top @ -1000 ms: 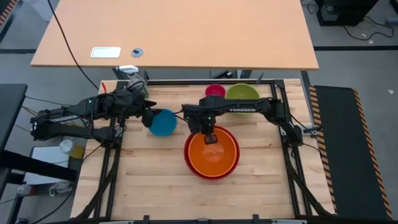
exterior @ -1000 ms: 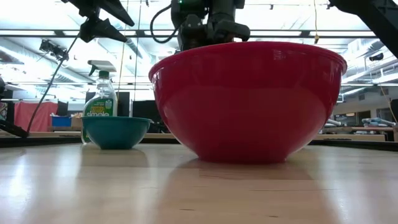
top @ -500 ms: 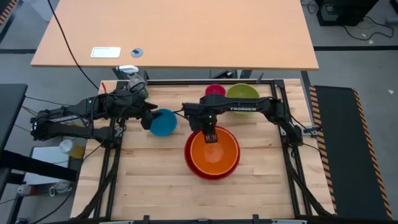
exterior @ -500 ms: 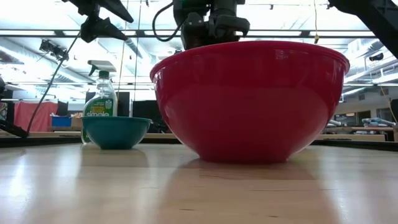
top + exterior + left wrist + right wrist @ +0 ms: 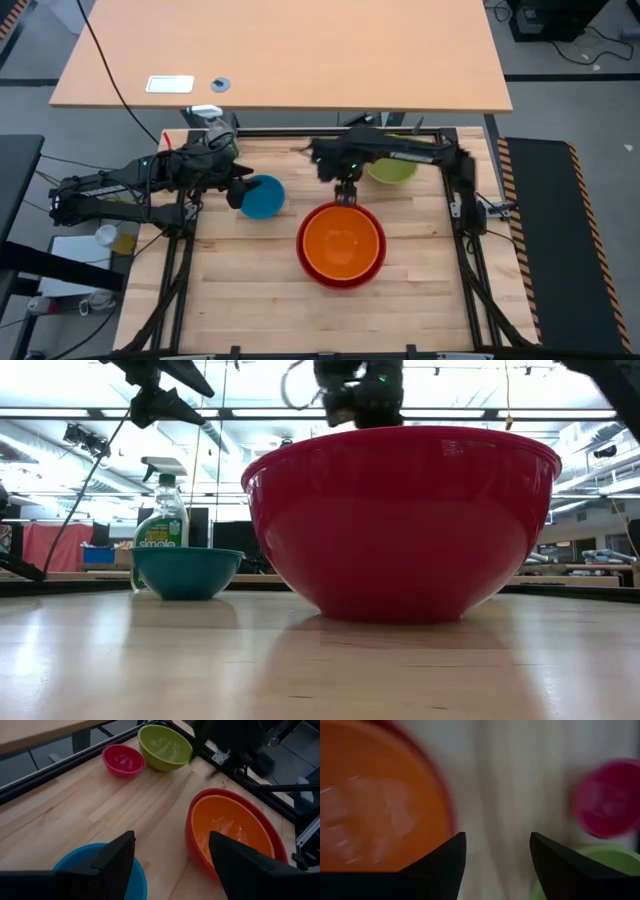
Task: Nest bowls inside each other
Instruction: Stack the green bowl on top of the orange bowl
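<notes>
The orange bowl (image 5: 341, 240) sits nested inside the red bowl (image 5: 400, 520) at the table's middle. My right gripper (image 5: 347, 190) hovers open just past their far rim, pointing down, with nothing between its fingers (image 5: 497, 840). The blue bowl (image 5: 264, 197) rests on its base to the left. My left gripper (image 5: 238, 190) stands open at that bowl's left rim, holding nothing (image 5: 172, 840). At the far edge the pink bowl (image 5: 123, 760) and the lime green bowl (image 5: 165, 747) stand side by side. The right arm hides the pink one in the high view.
A spray bottle (image 5: 160, 525) stands at the far left corner behind the blue bowl. Black frame rails (image 5: 462, 230) border the table. Bare wood (image 5: 250, 300) lies on the near side of the bowls.
My right gripper has come up off the orange bowl's far rim and moved toward the table's far edge, turning about its own axis. The orange bowl stays nested in the red one.
</notes>
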`<state>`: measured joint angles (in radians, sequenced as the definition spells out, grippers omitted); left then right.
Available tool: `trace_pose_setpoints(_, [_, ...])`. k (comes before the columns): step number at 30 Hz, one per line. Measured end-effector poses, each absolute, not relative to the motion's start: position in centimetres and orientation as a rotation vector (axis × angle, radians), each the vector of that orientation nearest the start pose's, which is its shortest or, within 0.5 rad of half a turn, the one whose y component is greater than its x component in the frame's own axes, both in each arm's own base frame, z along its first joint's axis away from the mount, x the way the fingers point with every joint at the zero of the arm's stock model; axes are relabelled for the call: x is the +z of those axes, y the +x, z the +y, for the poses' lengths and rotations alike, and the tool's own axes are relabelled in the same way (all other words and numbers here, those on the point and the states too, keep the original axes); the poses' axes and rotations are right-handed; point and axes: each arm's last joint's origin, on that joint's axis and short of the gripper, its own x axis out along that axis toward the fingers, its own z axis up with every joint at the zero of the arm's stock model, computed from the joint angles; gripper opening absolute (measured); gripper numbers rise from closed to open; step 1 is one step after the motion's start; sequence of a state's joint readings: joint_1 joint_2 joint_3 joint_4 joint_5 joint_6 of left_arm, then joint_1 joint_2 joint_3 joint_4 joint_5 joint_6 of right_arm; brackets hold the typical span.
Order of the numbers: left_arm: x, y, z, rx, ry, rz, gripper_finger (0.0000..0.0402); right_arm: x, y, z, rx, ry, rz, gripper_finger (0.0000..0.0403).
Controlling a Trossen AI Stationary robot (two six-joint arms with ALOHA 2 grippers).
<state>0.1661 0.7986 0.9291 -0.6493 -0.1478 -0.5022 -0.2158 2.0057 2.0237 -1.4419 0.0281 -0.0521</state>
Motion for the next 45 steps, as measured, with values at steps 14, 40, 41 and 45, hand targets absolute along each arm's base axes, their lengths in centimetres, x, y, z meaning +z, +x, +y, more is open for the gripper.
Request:
trace_pose_setpoints(14, [33.5, 15.1, 3.0, 0.458, -0.495, 0.437, 0.0258, 27.7, 21.6, -13.3, -0.801, 0.538, 1.187, 0.0199])
trace_pose_setpoints(40, [33.7, 15.2, 3.2, 0.502, -0.509, 0.398, 0.0258, 18.1, 16.5, -22.4, -1.050, 0.809, 1.253, 0.0241])
trace_pose_setpoints(41, [33.7, 15.2, 3.2, 0.502, -0.509, 0.398, 0.0258, 17.6, 16.6, -22.6, -1.048, 0.816, 1.272, 0.0237])
trace_pose_setpoints(45, [33.7, 15.2, 3.2, 0.502, -0.509, 0.398, 0.0258, 16.2, 16.9, -22.8, -1.034, 0.838, 1.326, 0.0214])
